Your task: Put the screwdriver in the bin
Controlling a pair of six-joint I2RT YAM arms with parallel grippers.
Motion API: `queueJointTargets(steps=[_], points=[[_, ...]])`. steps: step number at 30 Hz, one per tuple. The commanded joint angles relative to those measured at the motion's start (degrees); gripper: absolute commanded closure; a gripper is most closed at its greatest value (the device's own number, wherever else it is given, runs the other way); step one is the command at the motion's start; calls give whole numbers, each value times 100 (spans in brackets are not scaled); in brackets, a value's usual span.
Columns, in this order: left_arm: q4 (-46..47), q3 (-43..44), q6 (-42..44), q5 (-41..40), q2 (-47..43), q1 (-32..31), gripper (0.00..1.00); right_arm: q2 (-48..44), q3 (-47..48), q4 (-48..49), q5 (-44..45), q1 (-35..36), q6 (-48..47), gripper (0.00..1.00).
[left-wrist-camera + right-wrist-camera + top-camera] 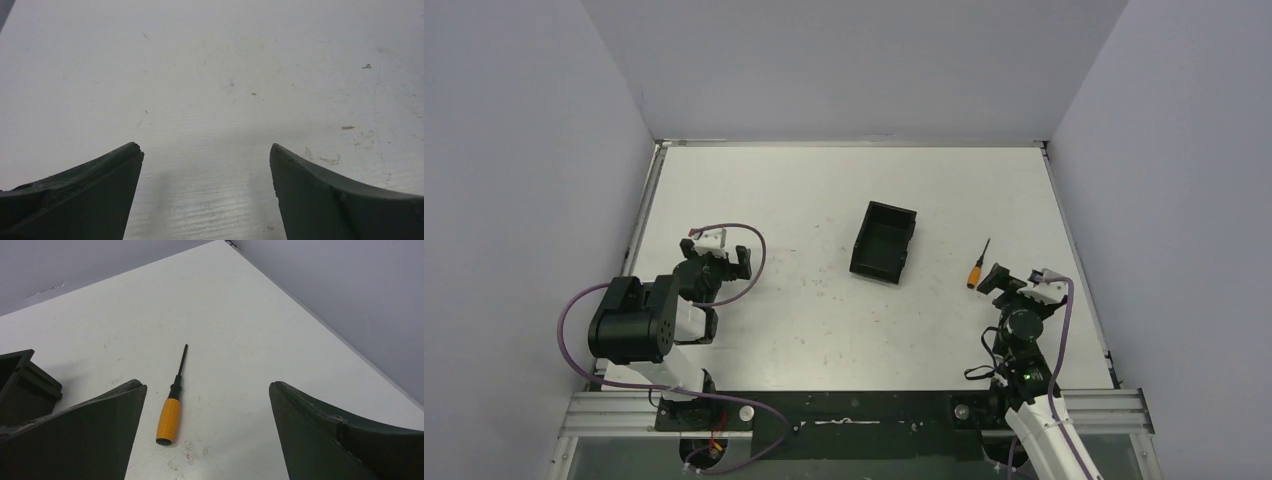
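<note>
The screwdriver (169,412) lies flat on the tabletop (804,200), right of the bin (884,243) and just ahead of the right hand (206,386), whose fingers are spread. The left hand (205,148), also spread, hangs well apart.

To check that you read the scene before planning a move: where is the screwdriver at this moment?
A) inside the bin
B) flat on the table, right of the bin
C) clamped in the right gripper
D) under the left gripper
B: the screwdriver lies flat on the table, right of the bin, just ahead of the open right gripper, which does not touch it.
</note>
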Motion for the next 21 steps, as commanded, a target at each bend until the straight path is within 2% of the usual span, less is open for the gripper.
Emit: queueJointTargets(steps=[1,5,9,11,15,17,21], points=[[187,63,30,6,-84,-18,3,19,140,206,223,18,53,0],[186,67,30,4,-77,-18,3,80,545,13,109,21,221,0],[186,67,26,1,-76,-18,3,593,1481,-337,-286,10,619,0],[186,69,32,1,-75,-18,3,1185,2123,-694,-282,18,758,0],[181,70,27,-3,-82,-18,3,3016,3753,-2186,104,-5,1163,0],[179,70,28,-1,-76,-18,3,3928,4452,-2850,-159,-33,1199,0],[179,71,26,-2,-78,-18,3,5567,5264,-3483,-823,-146,1134,0]])
